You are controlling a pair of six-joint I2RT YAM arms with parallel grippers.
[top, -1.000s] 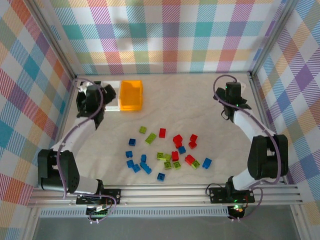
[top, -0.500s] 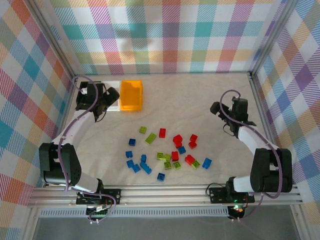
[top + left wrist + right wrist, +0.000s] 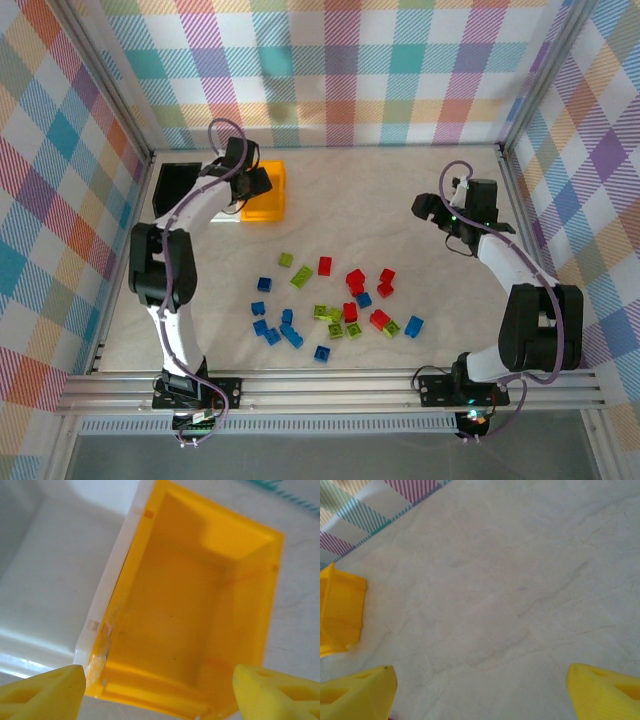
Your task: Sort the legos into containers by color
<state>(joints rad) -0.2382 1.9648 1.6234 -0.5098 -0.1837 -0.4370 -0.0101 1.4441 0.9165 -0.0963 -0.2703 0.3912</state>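
Legos (image 3: pixel 355 278) in blue, red and lime green lie scattered loose across the middle of the desk (image 3: pixel 400 190), colours mixed together, well apart from the containers. Those sit in a row at the far left corner: the black bin (image 3: pixel 175 185) outermost, the white bin (image 3: pixel 226 213) in the middle and largely hidden under the left arm, and the orange bin (image 3: pixel 270 203) nearest the centre.

The left end effector (image 3: pixel 250 183) hangs right above the orange bin. In the left wrist view its fingers are spread wide apart (image 3: pixel 162 695) with nothing between them, and the orange bin (image 3: pixel 200 605) below looks bare inside. The part of the white bin (image 3: pixel 55 590) visible beside it looks bare too. The inside of the black bin is too dark from above to judge.

The right end effector (image 3: pixel 425 208) hovers over open desk on the right. Its fingers are also apart and carry nothing (image 3: pixel 480 695), with a corner of the orange bin (image 3: pixel 340 610) at the left edge of its wrist view.

By my reading, the sorting has barely begun or not begun at all. Roughly twenty bricks wait on the desk, no bin visibly holds any, and nearly every pick and drop is left to do.
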